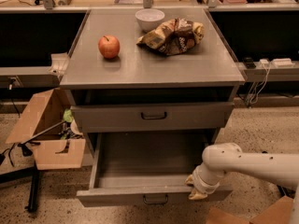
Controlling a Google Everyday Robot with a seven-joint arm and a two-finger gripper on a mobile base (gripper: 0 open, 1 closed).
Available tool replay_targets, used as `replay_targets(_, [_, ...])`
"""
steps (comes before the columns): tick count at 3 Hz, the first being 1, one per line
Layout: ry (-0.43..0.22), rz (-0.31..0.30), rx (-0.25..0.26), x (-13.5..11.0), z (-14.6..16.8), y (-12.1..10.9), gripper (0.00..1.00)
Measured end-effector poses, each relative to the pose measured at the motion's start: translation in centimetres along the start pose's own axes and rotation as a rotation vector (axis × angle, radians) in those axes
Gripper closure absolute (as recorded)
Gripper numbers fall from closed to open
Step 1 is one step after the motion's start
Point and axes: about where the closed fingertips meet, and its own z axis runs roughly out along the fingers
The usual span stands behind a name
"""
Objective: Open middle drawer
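Nearest the camera, the middle drawer point(140, 167) stands drawn well out from the cabinet, its deep grey tray open to view and its small dark handle point(155, 199) free at the centre of the front panel. The end effector point(196, 193) sits at the right part of that panel's top edge, at the end of the pale arm point(252, 164) that enters from the right; it is not on the handle. Whether it is apart, together or clamped on the panel cannot be told, since the wrist partly covers it.

The pulling step appears close to finished. The next move probably calls for a short further draw, if any, and then a clean release and retreat without nudging the panel back.

Behind, the upper drawer point(187, 116) looks shut. On the table point(154, 66) lie an apple point(109, 46), a snack bag point(173, 35) and a bowl point(149, 18). Anything below the open drawer is hidden or cut off by the lower edge.
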Motion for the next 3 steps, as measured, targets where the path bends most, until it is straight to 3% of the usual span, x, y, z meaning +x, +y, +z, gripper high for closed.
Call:
replay_targets(1, [-0.007,0.004,-0.006,0.15,0.19,0.93,0.05])
replay_targets(3, [-0.007,0.004,-0.006,0.15,0.19,0.93,0.00])
